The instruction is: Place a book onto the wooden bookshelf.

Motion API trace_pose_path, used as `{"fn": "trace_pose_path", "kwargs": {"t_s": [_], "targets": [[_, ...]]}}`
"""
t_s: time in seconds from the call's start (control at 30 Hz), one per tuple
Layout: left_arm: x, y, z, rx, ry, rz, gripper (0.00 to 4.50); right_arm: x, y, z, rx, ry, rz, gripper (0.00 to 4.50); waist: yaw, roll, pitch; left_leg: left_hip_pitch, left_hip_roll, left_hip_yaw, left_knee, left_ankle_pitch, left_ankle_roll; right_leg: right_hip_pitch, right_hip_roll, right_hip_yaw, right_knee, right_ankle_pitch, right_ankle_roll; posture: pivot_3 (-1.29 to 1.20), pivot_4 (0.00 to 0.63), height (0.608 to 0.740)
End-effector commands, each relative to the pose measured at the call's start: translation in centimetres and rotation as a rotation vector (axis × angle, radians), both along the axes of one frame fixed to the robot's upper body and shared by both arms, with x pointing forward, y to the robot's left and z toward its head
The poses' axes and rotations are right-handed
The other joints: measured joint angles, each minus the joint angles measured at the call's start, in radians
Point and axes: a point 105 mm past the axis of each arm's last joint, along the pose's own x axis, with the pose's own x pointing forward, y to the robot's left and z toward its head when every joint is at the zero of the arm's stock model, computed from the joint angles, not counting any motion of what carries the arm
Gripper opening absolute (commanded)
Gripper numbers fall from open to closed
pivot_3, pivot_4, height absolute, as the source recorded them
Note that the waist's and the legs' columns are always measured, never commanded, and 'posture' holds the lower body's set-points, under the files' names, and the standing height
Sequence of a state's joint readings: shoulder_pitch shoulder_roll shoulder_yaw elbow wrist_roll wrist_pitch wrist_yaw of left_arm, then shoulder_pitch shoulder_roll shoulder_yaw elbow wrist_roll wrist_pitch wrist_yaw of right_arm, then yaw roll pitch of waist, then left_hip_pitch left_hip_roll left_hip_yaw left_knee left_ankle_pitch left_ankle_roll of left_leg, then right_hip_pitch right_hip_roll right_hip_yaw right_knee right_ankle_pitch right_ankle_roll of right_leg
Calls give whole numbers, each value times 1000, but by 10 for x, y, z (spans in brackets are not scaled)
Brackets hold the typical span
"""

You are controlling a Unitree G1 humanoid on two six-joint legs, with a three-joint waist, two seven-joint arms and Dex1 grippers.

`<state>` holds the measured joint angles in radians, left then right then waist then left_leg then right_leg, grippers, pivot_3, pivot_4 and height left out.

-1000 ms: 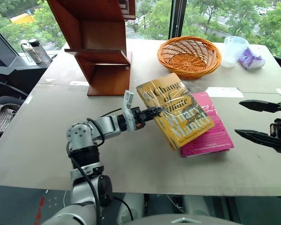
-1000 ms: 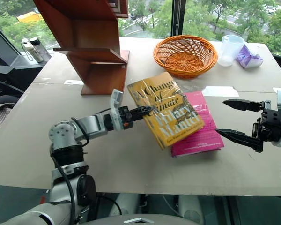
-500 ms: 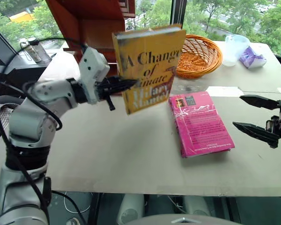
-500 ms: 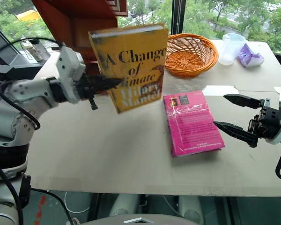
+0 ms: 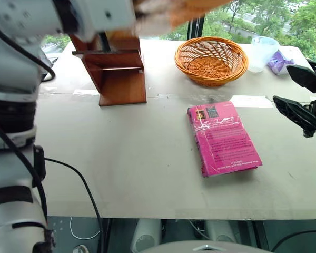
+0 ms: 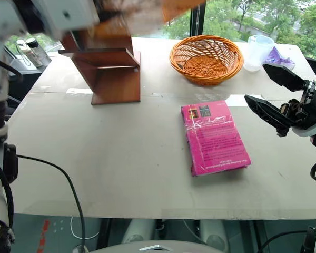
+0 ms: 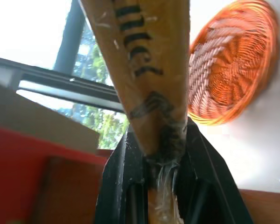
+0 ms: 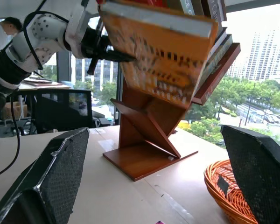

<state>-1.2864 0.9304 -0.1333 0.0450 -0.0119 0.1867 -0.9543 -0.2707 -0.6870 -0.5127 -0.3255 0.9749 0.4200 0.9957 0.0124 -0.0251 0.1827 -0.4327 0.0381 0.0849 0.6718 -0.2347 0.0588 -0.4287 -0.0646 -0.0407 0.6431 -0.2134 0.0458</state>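
The yellow-gold book hangs tilted in the air in front of the upper part of the wooden bookshelf. My left gripper is shut on its edge. In the left wrist view the book's spine is pinched between the two black fingers. At the table's right side my right gripper stands open and holds nothing, pointing toward the shelf. The shelf's base and slanted panels stand on the table's far left.
A bright pink book lies flat mid-table. An orange wicker basket sits behind it, with a clear plastic cup and a purple wrapper at the far right. Other books lean on the upper shelf.
My left arm has lifted the yellow book from mid-table height up in front of the shelf's upper part. The right gripper has risen a little and tilted upward, still open.
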Motion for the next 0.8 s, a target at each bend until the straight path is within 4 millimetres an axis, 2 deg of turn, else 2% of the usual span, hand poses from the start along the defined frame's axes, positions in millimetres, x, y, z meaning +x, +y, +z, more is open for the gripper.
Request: {"fn": "trace_pose_path", "kwargs": {"t_s": [0.03, 0.13, 0.23, 0.33, 0.5, 0.67, 0.8], "targets": [[-9, -5, 16, -169, 70, -62, 188, 1, 2, 3, -5, -38, 3, 4500, 0, 1, 0, 0, 1, 0, 0, 0, 0, 0, 0, 0, 0, 0, 0, 0, 150, 733], [-4, 1, 3, -11, 23, 11, 188, -1, 3, 1, -8, -42, 6, 4500, -1, 2, 0, 1, 1, 0, 0, 0, 0, 0, 0, 1, 1, 0, 0, 0, 150, 733], [14, 33, -9, 170, 27, 214, 188, -6, 3, -1, -13, -47, -3, 4500, -2, 2, 0, 0, 0, 2, 0, 2, -3, -1, 1, 1, 2, 2, -3, 0, 150, 733], [26, 58, -26, 246, 122, 351, 188, -9, 2, -4, -12, -48, -15, 4500, -1, 2, 0, 1, 0, 3, 0, 2, -3, -2, 1, 2, 2, 2, -3, 0, 150, 733], [39, 77, -54, 322, 299, 480, 188, -9, -1, -4, -11, -50, -26, 4500, 7, 2, 0, -1, 1, 3, 1, 0, -1, -2, 0, 2, 2, 1, -2, 0, 150, 733], [57, 87, -75, 445, 411, 571, 188, -7, -1, -4, -7, -52, -36, 4500, 2, 2, 0, 0, 0, 3, 3, 0, 0, -1, 0, 3, 2, 1, -2, 0, 150, 733], [78, 92, -80, 519, 440, 637, 188, -9, 0, -7, -10, -50, -50, 4500, 2, 5, -2, 3, 0, 4, 3, 0, 0, -1, 1, 4, 7, 0, 0, 0, 150, 733]]}}
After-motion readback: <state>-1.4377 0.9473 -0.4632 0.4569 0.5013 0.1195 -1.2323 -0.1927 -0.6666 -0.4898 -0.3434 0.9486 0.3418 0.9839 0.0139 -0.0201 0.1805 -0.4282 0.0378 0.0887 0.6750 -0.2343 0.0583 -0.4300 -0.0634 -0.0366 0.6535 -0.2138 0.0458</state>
